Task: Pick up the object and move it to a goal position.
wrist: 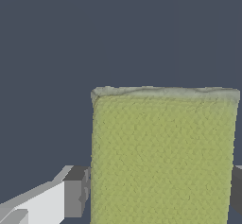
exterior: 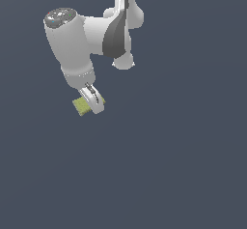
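Item 1, toward the exterior view's left: the arm (exterior: pixel 72 39), white with a grey cap, reaching down over a plain dark grey surface (exterior: pixel 183 165).

Item 2, below it: the gripper (exterior: pixel 91 102), white, pointed downward. In the wrist view we see 1 grey finger pad (wrist: pixel 75 192) just beside one long edge of the block and a sliver of the other pad (wrist: pixel 237 190) at the opposite edge. We read the jaws as narrowed around the block, at or near contact; whether they press it firmly we cannot tell.

Item 3, between those pads: the object (wrist: pixel 163 157), a flat yellow-green block with a pebbled face, partly hidden by the gripper in the exterior view. Whether it rests on the surface or is lifted clear we cannot tell.

Progress, as we judge it: approach done, grasp made or nearly made. Left to do: the lift, if not begun, the carry and the release. No goal marker shows in either view.

Markings: 0 brands, labels or writing found on the block, arm or surface.
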Tool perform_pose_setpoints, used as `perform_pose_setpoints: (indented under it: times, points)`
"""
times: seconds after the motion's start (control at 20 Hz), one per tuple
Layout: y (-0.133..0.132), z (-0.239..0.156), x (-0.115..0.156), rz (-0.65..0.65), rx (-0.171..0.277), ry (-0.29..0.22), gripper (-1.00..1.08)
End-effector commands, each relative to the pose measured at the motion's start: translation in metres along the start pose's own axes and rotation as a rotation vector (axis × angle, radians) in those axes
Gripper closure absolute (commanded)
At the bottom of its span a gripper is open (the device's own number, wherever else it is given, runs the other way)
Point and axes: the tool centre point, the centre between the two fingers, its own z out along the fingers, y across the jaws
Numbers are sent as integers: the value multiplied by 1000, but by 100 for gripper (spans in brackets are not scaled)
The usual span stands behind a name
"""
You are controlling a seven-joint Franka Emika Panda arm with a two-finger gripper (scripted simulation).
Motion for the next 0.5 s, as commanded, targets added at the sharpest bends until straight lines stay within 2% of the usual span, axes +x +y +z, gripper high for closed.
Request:
perform_pose_setpoints:
  times: [0.0,0.45]
  points:
    - [10,-17,5,-1,0,0,108]
    - [22,-41,13,-2,-1,2,108]
